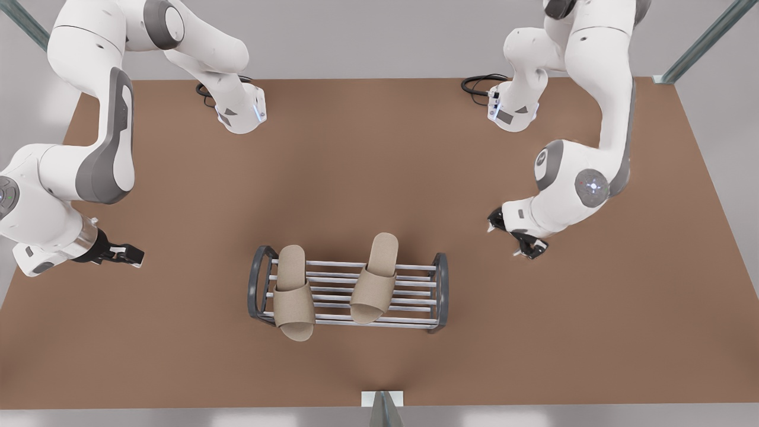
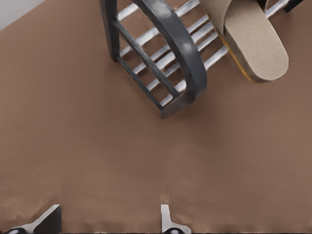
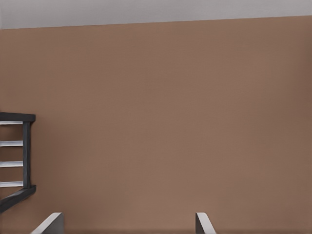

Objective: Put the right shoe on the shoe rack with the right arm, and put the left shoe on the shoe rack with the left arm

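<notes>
Here, two beige fabric slippers (image 1: 295,293) (image 1: 373,279) lie across the low dark-grey rack with silver bars (image 1: 348,289) on a brown table (image 1: 533,332). The left gripper (image 1: 121,255) and right gripper (image 1: 522,234) hover at opposite sides, fingers spread, holding nothing.

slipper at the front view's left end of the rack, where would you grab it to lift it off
Probably the toe end of the slipper, which overhangs the shoe rack toward the camera. Come from above, fingers across its width: the bars block any approach from beneath. The open left gripper is nearer.
</notes>
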